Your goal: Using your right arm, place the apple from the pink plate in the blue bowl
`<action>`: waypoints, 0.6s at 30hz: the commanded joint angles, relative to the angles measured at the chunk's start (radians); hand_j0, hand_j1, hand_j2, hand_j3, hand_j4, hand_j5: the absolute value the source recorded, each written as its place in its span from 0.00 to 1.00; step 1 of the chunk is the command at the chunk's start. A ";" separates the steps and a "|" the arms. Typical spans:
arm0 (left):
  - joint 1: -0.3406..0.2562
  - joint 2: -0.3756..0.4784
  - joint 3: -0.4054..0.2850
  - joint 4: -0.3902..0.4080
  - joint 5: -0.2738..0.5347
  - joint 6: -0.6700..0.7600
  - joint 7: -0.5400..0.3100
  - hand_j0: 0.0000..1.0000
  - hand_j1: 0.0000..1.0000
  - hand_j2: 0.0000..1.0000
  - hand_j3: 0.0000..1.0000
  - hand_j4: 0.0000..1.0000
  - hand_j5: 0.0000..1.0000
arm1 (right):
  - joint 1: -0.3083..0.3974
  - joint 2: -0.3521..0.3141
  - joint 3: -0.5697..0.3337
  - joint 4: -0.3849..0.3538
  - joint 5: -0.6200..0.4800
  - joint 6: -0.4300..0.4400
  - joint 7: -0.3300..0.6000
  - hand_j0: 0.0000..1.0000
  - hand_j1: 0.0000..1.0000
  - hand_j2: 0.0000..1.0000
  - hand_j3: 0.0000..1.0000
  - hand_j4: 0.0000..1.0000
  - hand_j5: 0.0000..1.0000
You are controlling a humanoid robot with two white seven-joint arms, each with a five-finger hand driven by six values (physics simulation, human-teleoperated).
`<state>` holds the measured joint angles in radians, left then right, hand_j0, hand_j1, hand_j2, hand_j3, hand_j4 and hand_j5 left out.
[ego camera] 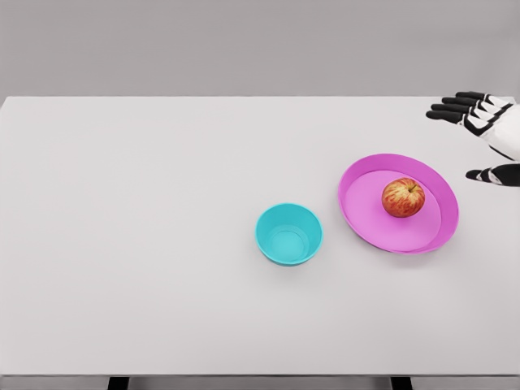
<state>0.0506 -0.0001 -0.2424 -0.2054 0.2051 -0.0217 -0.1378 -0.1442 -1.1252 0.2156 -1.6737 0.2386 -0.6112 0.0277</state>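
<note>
1. Three task things are laid out on the white desk (146,244), and nothing is seen on the near strip of it between the front edge and the bowl.
2. Nearest among them, the blue bowl (289,234) is set upright a little right of the middle, and its inside is seen to be empty.
3. Just beyond and to the right, the pink plate (398,203) is placed near the bowl but apart from it, with a narrow strip of desk showing between the two rims.
4. The apple (403,197) is found resting on the plate, slightly right of its middle, stem up, and it is touched by nothing.
5. Farthest back, at the right edge of the view, the right hand (483,134) is held with its dark fingers (455,106) spread and relaxed, pointing left, and the thumb stretched out below; nothing is held in it, and it is kept well apart from the apple.
6. The left arm is not seen at all.
7. The step in hand is judged to be the approach, since no grasp has yet been made.
8. For the next move, the hand would need to be brought forward and left over the plate, lowered around the apple and closed on it, before any carry toward the bowl is attempted.
</note>
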 commanded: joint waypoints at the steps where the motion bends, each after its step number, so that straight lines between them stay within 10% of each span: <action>1: 0.000 0.000 0.000 0.000 0.000 0.000 0.000 1.00 1.00 1.00 1.00 1.00 1.00 | 0.000 -0.002 0.002 0.002 -0.007 0.000 0.000 1.00 1.00 1.00 1.00 1.00 1.00; 7: 0.000 0.000 0.000 0.000 0.000 -0.001 0.000 1.00 1.00 1.00 1.00 1.00 1.00 | 0.020 -0.005 0.016 0.019 -0.009 0.000 0.001 1.00 1.00 1.00 1.00 1.00 1.00; 13: 0.000 0.000 0.000 0.000 0.000 0.000 0.000 1.00 1.00 1.00 1.00 1.00 1.00 | 0.009 -0.005 -0.001 0.063 -0.018 0.000 0.422 1.00 1.00 1.00 1.00 1.00 1.00; 18: 0.000 0.000 0.000 0.000 0.000 -0.001 0.000 1.00 1.00 1.00 1.00 1.00 1.00 | -0.069 0.007 0.010 0.069 -0.015 0.000 0.456 1.00 1.00 1.00 1.00 1.00 1.00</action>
<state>0.0506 -0.0001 -0.2425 -0.2053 0.2051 -0.0223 -0.1378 -0.2193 -1.1216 0.2211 -1.6087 0.2288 -0.6125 0.4534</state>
